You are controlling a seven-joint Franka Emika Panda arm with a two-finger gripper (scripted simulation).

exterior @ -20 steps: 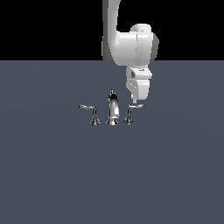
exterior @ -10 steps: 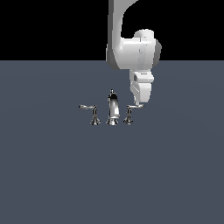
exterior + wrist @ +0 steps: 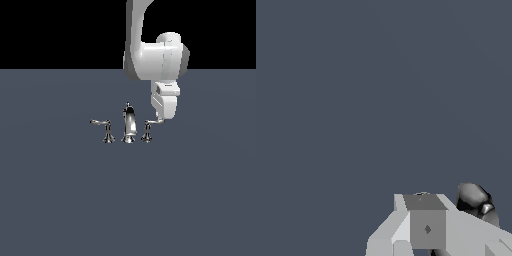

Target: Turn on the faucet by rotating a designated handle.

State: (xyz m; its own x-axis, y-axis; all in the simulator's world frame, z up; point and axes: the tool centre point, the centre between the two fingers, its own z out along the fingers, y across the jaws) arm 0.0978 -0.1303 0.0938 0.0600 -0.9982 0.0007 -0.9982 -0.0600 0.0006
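Note:
The faucet point(image 3: 129, 126) is a small chrome set on the grey floor, with a curved central spout and a lever on each side. The handle point(image 3: 148, 129) is the piece on the exterior view's right, and its lever points toward the white arm. My gripper point(image 3: 161, 120) hangs just to the right of that lever, its tip level with the lever's end and touching or nearly touching it. In the wrist view the grey fingers point(image 3: 426, 226) look pressed together with nothing between them. A chrome piece point(image 3: 476, 202) shows just beyond them.
The twin lever point(image 3: 104, 128) stands on the exterior view's left of the spout. A flat grey floor point(image 3: 125, 200) surrounds the set.
The arm and gripper have drifted a little toward the exterior view's right, staying at the handle's lever end. The faucet pieces look unchanged.

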